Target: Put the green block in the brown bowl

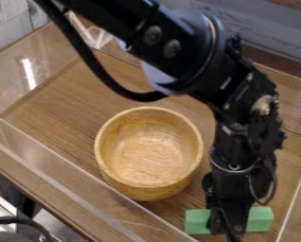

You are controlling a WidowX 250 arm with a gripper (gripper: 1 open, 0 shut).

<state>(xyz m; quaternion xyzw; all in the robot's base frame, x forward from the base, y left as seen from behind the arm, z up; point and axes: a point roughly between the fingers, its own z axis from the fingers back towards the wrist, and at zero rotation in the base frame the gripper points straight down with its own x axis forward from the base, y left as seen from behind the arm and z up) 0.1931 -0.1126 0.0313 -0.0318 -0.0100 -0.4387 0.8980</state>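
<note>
The green block (198,223) lies flat on the wooden table near the front edge, just right of the brown bowl (116,127). Only its two ends show on either side of the black fingers. My gripper (228,225) points straight down onto the block's middle, with its fingers closed against the block's sides. The bowl is light wood, round, thick-walled, and has nothing inside. The large black arm reaches in from the upper left and hides the table behind the gripper.
A clear plastic wall (64,194) runs along the front-left edge of the table, close to the bowl and block. Another transparent panel (33,57) stands at the back left. Bare wooden tabletop (59,109) lies left of the bowl.
</note>
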